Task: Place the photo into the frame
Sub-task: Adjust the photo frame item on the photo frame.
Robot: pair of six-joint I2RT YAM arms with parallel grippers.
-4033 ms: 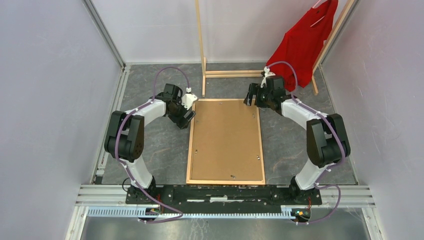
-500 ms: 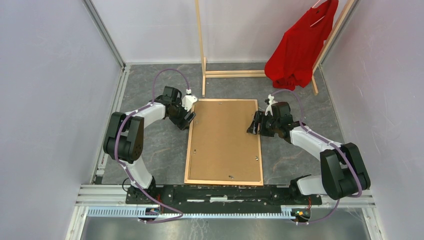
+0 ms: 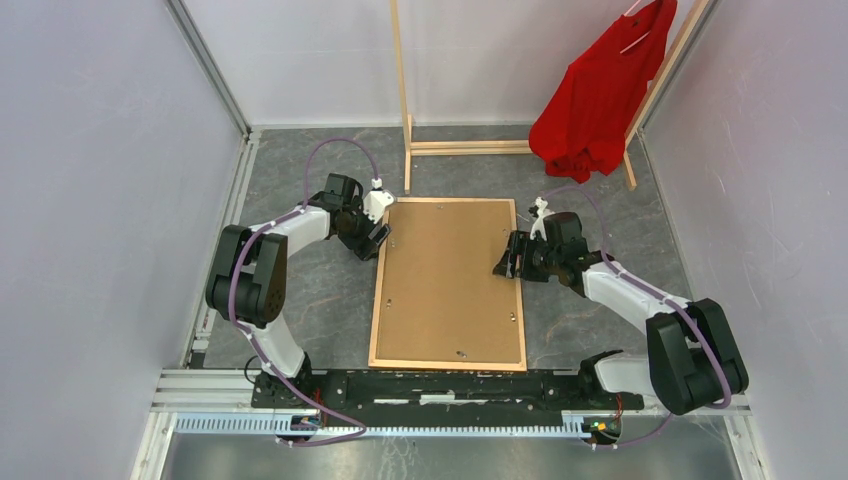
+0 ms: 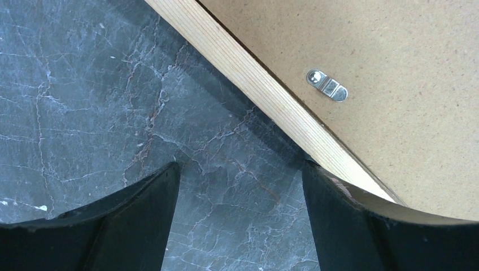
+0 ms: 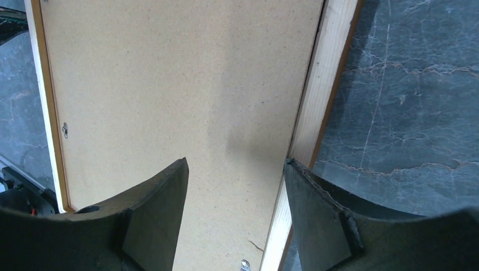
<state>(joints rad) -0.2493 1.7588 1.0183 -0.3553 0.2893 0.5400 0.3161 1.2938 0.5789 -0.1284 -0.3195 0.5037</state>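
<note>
The frame (image 3: 376,300) of orange-brown wooden strips lies flat on the grey table, back side up, with the plain brown backing panel (image 3: 448,280) in it. The photo is hidden. My left gripper (image 3: 378,238) is open and empty, low over the table just outside the frame's left strip (image 4: 265,93) near its far corner; a metal clip (image 4: 327,86) shows on the panel. My right gripper (image 3: 503,262) is open and empty, over the frame's right strip (image 5: 327,73), one finger above the panel (image 5: 169,84), the other at the strip's outer side.
A pale wooden clothes rack (image 3: 405,100) stands behind the frame, with a red shirt (image 3: 600,90) hanging at the back right. Walls close in left and right. An aluminium rail (image 3: 450,385) with the arm bases runs along the near edge.
</note>
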